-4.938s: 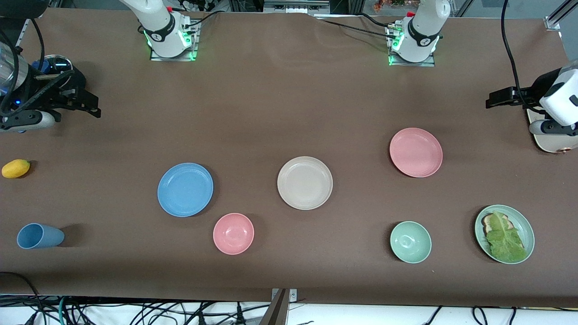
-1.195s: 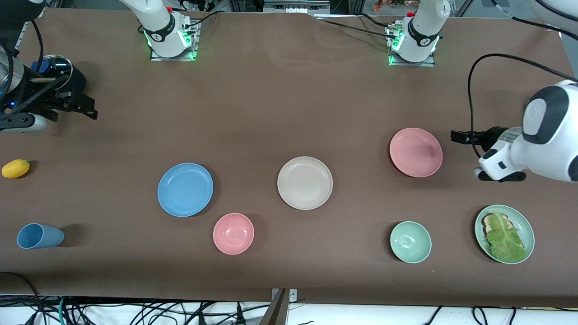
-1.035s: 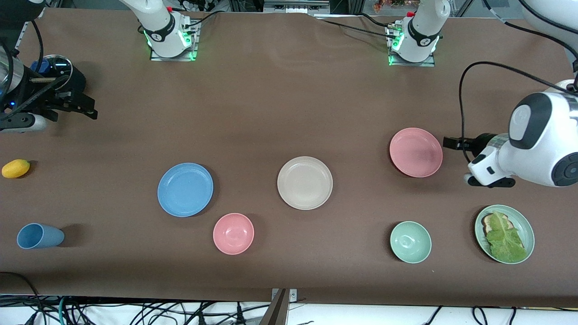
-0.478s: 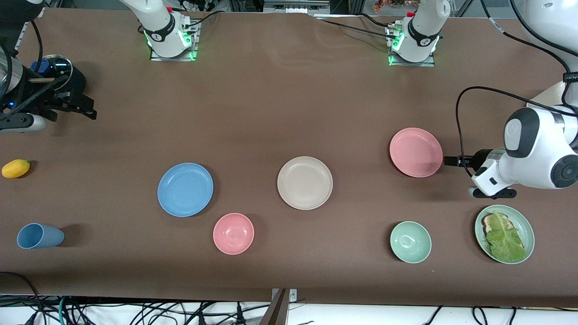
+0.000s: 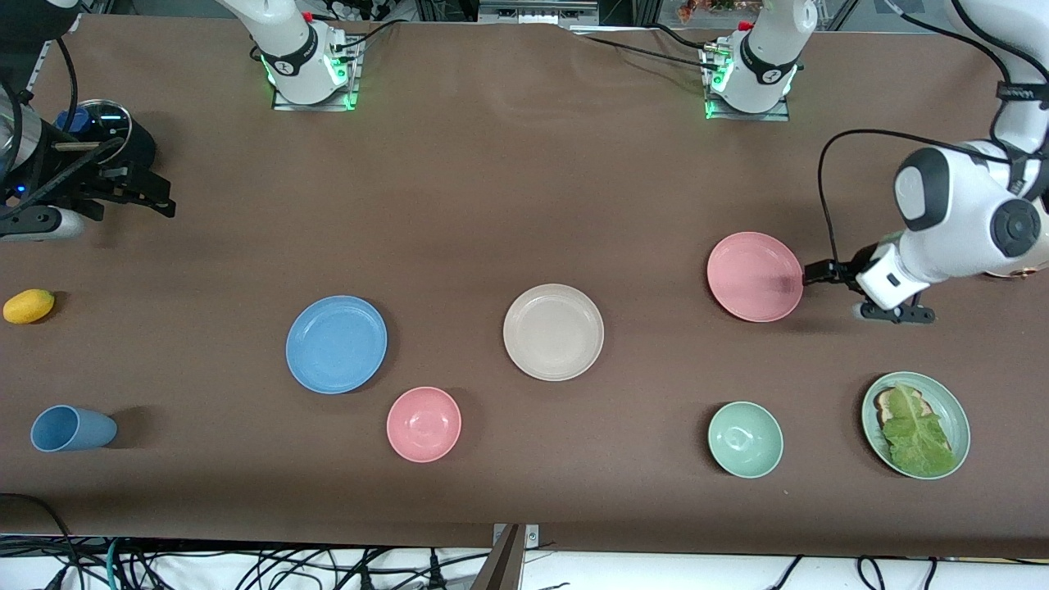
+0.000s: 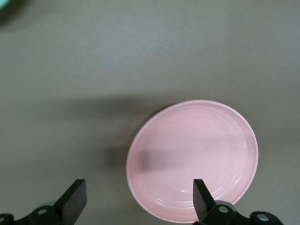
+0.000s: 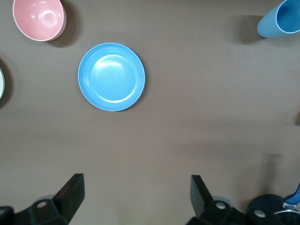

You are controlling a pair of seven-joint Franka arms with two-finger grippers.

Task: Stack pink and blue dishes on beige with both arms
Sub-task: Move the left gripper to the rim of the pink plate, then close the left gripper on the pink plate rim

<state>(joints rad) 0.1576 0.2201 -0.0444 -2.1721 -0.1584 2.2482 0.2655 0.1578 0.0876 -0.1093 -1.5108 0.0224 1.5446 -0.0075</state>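
Observation:
The salmon pink plate (image 5: 755, 276) lies toward the left arm's end of the table. The beige plate (image 5: 553, 332) is at the middle and the sky blue plate (image 5: 336, 344) lies toward the right arm's end. My left gripper (image 5: 813, 275) is still well above the pink plate's rim. In the left wrist view that gripper (image 6: 138, 204) is open, with the edge of the pink plate (image 6: 192, 154) between its fingers (image 6: 75, 202). My right gripper (image 5: 168, 201) waits open at the right arm's end; in the right wrist view it (image 7: 136, 194) is over bare table, well short of the blue plate (image 7: 111, 76).
A small pink bowl (image 5: 424, 424) sits nearer the front camera than the blue plate. A mint bowl (image 5: 745, 439) and a green plate with lettuce on toast (image 5: 915, 424) lie near the front edge. A blue cup (image 5: 72, 428) and a yellow fruit (image 5: 29, 306) are at the right arm's end.
The left arm has swung in from the table's end and come down, bringing its open gripper above the pink plate's rim. The right arm has hardly moved; no dish has shifted.

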